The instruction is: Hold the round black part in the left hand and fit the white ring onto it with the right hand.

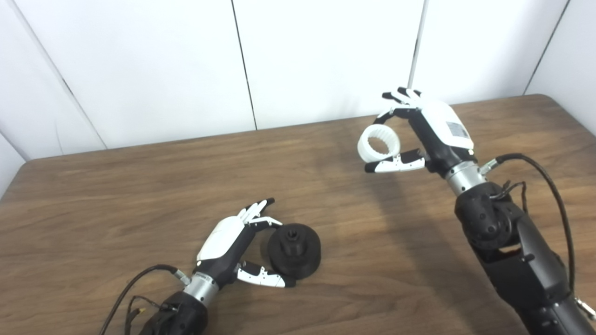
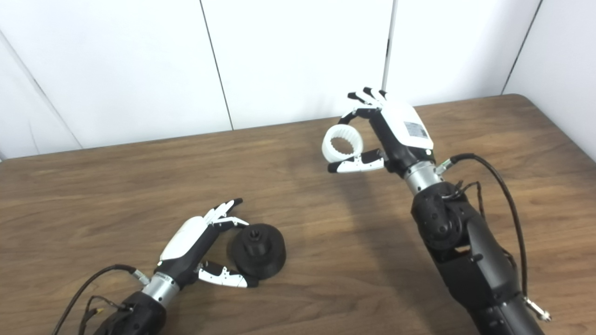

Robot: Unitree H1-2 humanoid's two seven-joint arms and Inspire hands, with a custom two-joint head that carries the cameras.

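Resting on the surface (image 1: pixel 382 242), the black part (image 1: pixel 294 250) is being bracketed by the left hand (image 1: pixel 233 246), whose fingers (image 1: pixel 255 210) are spread around it without clearly gripping or lifting it. The ring (image 1: pixel 378 144) is being pinched in the raised right hand (image 1: pixel 421 132), well apart from the part. The ring is judged to need putting onto the part next; a label on the right hand is not being resolved legibly.
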